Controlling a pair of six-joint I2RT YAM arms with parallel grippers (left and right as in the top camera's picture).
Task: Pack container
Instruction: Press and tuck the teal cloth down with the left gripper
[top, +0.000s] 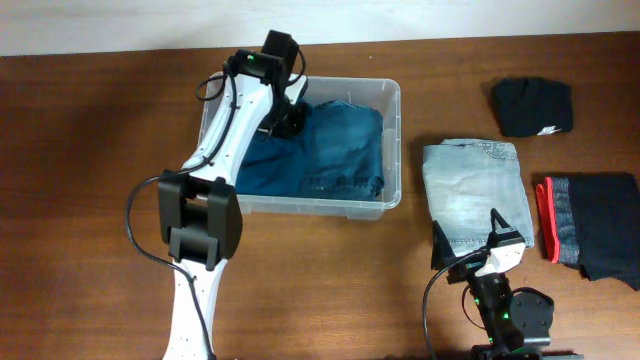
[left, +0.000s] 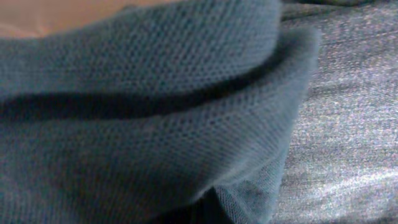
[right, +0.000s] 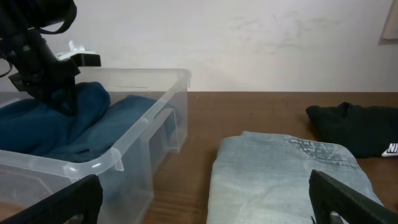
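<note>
The clear plastic container (top: 392, 140) stands left of centre, and its near wall (right: 134, 155) shows in the right wrist view. Folded dark denim (top: 345, 150) lies inside it, with a teal knit garment (left: 143, 106) on the left part. My left gripper (top: 287, 122) is down inside the container, shut on a bunched fold of that teal garment (right: 93, 102); its fingers are hidden by cloth in its own view. My right gripper (top: 480, 250) stands open and empty at the near edge of folded light-blue jeans (top: 475, 190), fingers (right: 78, 199) wide apart.
A folded black garment (top: 532, 106) lies at the back right. A dark garment with a red band (top: 595, 228) lies at the right edge, beside the light jeans. Bare wooden table (top: 90, 170) lies left of the container.
</note>
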